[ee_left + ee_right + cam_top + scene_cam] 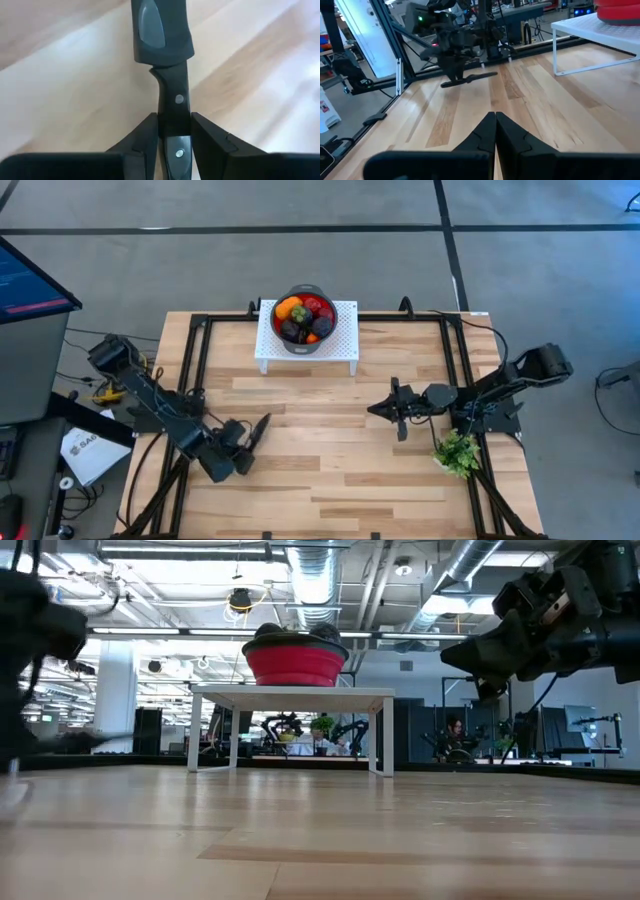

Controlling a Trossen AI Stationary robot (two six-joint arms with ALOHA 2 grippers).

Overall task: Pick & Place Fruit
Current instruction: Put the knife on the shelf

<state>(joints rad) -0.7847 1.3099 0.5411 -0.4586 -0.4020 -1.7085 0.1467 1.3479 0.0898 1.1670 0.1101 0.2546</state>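
Observation:
The fruit (303,317), orange, red and dark purple pieces, lies heaped in a red bowl (295,665) that stands on a white perforated rack (345,340) at the table's far middle. My left gripper (243,445) is near the table's near left, shut on a slim black knife (260,428) that points toward the far edge. My right gripper (376,409) hovers right of centre with its fingers shut on nothing, pointing toward the table's left. Both grippers are well away from the bowl. My left gripper (175,117) pinches the black knife's riveted handle (175,100) between its two fingers (147,135), which lie along the knife. The knife's wider front part reaches out ahead of the fingertips. It lies about level, low over the wood; whether it rests on the table I cannot tell.
A green leafy sprig (458,452) lies near the table's right edge, just nearside of the right arm. Black frame rails (200,355) run along the left, right and far sides. Bare wood stretches between the two grippers and the rack.

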